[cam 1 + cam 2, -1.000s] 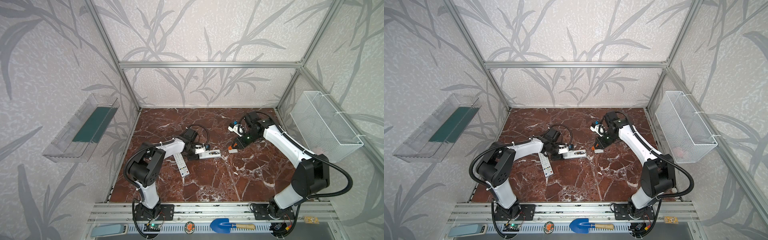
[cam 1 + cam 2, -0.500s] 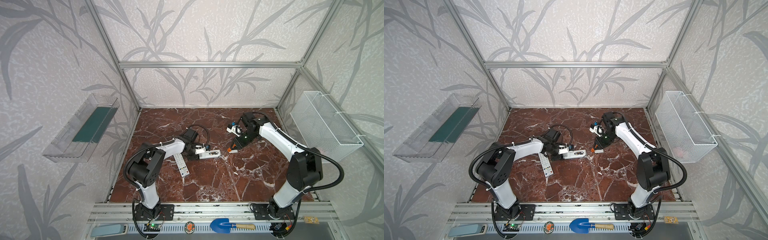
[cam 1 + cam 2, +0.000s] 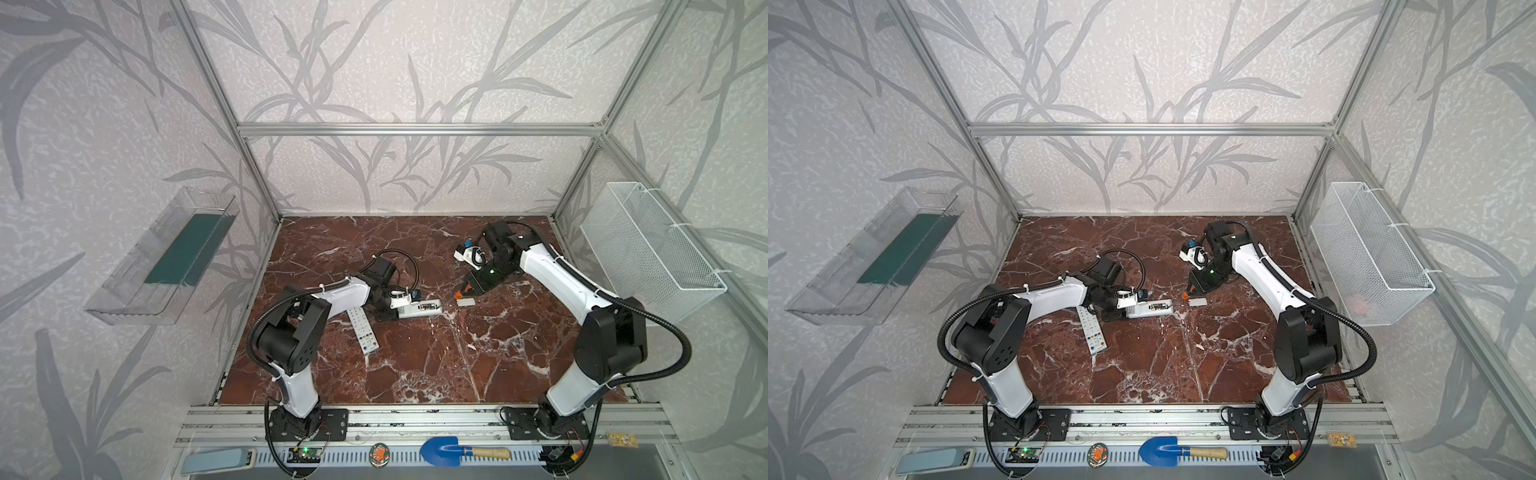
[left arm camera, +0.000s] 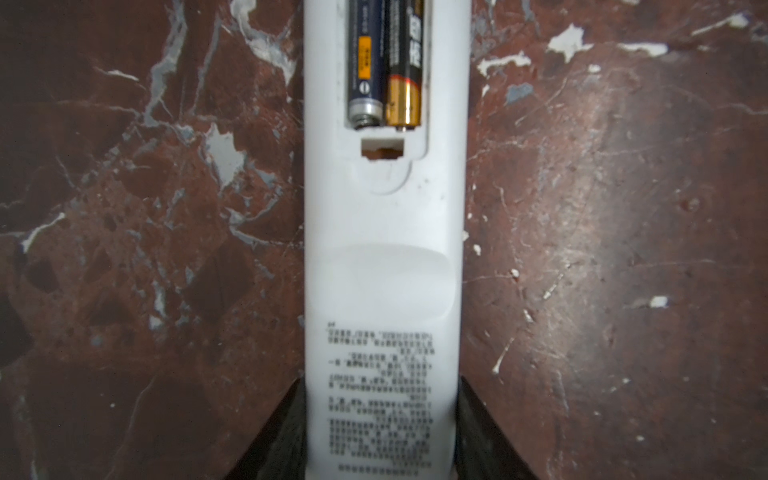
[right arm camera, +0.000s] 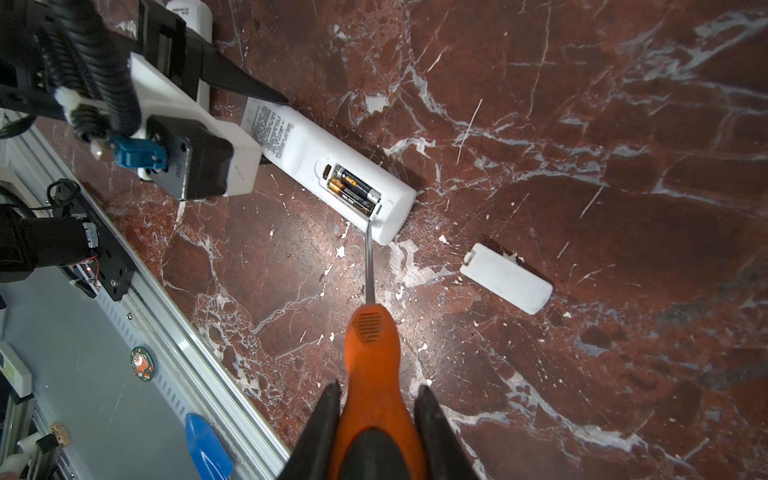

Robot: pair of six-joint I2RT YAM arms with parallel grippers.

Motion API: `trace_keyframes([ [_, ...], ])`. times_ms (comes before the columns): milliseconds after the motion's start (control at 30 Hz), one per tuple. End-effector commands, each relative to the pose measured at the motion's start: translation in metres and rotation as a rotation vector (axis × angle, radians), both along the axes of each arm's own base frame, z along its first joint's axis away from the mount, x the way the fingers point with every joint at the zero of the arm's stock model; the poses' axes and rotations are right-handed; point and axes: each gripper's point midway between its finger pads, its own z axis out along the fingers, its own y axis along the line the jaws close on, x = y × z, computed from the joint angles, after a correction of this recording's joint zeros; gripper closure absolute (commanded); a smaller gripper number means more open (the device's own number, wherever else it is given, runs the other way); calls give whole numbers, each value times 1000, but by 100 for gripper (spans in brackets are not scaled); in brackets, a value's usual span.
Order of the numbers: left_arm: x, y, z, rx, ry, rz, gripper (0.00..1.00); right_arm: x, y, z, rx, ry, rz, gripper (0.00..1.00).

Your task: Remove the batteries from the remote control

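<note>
Judging against the frames of a second before, only the right arm's elbow is seen to have shifted a little; the right gripper is kept right of the centre of both top views, and the left gripper is unmoved. The white plastic remote control is clamped at its printed end between the left jaws and lies back-up, left of centre on the red-brown marble table. The two slim cylindrical batteries are seated side by side in its open compartment. The orange-handled screwdriver is gripped narrowly by the right jaws, its thin metal shaft laid to the compartment's end, at one cell's tip

In the left wrist view the batteries are cut off by the frame, and the fingers are shown only as dark wedges. The shaft cannot be made out in the top views

The small flat white cover lies near the clamped remote's free end, apart from it. Broad bare marble is left in the lower half of both top views, and these items are well apart from the table's edges
</note>
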Motion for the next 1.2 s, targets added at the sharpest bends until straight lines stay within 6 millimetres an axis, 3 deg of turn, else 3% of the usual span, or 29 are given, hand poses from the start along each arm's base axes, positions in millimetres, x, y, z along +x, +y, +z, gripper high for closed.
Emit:
trace_keyframes([
  [0,-23,6,-9,35,63,-35,99,10,0,6,-11,-41,-15,100],
  [467,-23,5,-8,32,67,-35,100,13,3,-12,-9,-12,-6,100],
  [700,-24,3,-8,21,77,-39,100,1,16,-12,43,-8,70,100],
  [900,-26,0,-6,11,88,-45,100,-15,16,-22,-35,-33,187,100],
  [1167,-27,0,-6,11,92,-44,100,-30,23,-17,-50,-89,281,100],
])
